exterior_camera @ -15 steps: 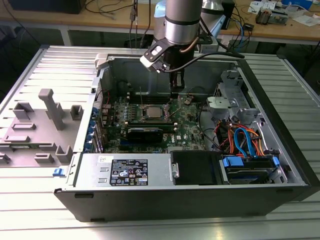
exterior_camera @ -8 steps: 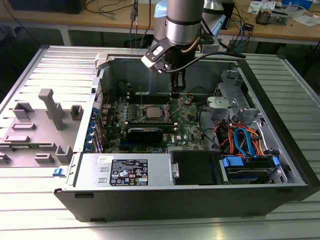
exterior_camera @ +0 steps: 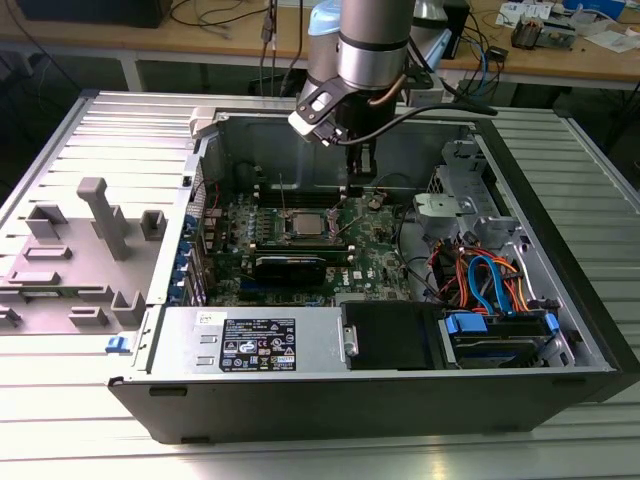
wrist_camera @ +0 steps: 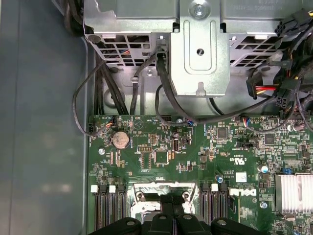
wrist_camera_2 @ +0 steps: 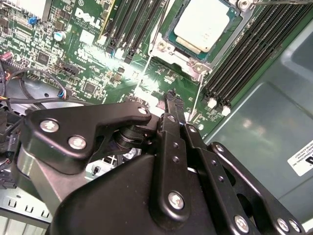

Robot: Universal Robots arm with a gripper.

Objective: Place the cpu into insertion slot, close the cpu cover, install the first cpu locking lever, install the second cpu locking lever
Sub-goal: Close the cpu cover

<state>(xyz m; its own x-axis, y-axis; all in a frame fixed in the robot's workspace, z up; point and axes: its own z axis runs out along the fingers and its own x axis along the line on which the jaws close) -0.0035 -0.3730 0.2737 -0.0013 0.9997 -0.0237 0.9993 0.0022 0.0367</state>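
My gripper [wrist_camera_2: 172, 97] hangs just off the insertion slot's [wrist_camera_2: 162, 47] right side in the exterior view, jaws clenched on nothing. The cpu [wrist_camera_2: 205, 24] sits in the slot.

Inspected ribbed grey metal table [exterior_camera: 560, 150]. Found open computer case [exterior_camera: 330, 405] resting directly on it, open face up, taking up the centre and the exterior view's right of the surface. Noted grey moulded holder plate [exterior_camera: 60, 275] lying flat on the table at the exterior view's left, just beside the case wall. Carried one tall upright post [exterior_camera: 100, 210] and several low blocks and slots. Recorded small blue clip [exterior_camera: 117, 344] at the plate's near corner, next to the case. Observed wooden bench [exterior_camera: 90, 45] behind the table, strewn with cables [exterior_camera: 215, 12].
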